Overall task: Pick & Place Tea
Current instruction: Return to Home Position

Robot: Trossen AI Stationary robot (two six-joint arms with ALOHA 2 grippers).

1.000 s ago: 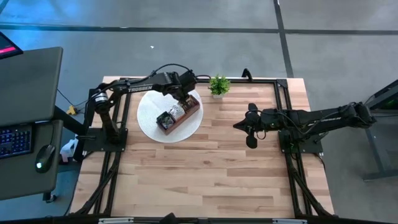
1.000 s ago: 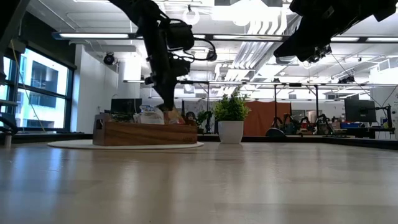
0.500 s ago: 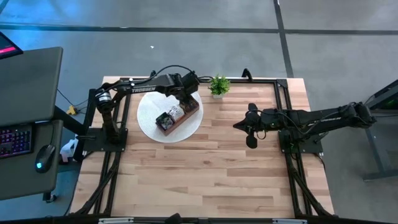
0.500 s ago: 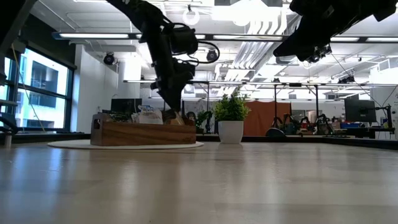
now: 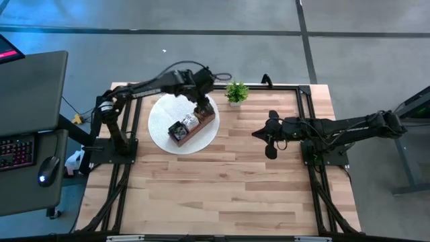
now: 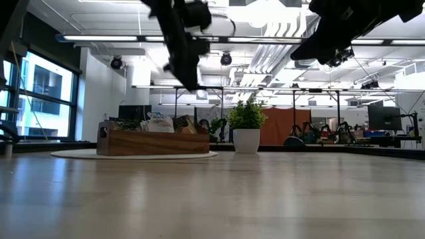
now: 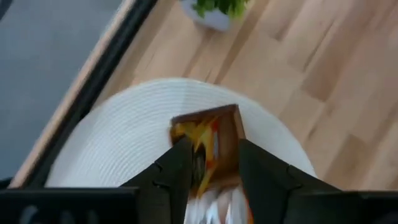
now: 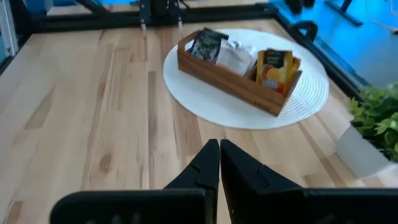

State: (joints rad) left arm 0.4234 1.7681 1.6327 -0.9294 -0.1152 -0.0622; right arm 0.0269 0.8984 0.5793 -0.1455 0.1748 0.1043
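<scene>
- Tea [image 5: 190, 122]: small flat sachets, all those visible standing in a wooden box [image 8: 227, 79] of three sections.
- Dark sachets [image 8: 205, 42] sit in one end section, white sachets [image 8: 233, 61] in the middle, orange sachets [image 8: 273, 67] in the end nearest the plant [image 5: 236, 91].
- The box rests on a round white mat [image 8: 205, 102] at the far left of the worktop [image 5: 235, 181]; the plant stands just beside the mat.
- Left pincer [image 7: 211, 146]: fingers apart and holding nothing. It hangs well above the orange end of the box, clear of the sachets.
- Right pincer [image 8: 219, 146]: fingers together and holding nothing. It is raised over the right half of the worktop, well apart from the box.
- Progress, as a judgement: the sorting looks finished, since no sachet shows loose on the worktop. Only bringing both arms to their rest remains.
- Writing: the sachet fronts carry print and a picture, too small to read. No brand or label can be made out on the box or the plant pot.
</scene>
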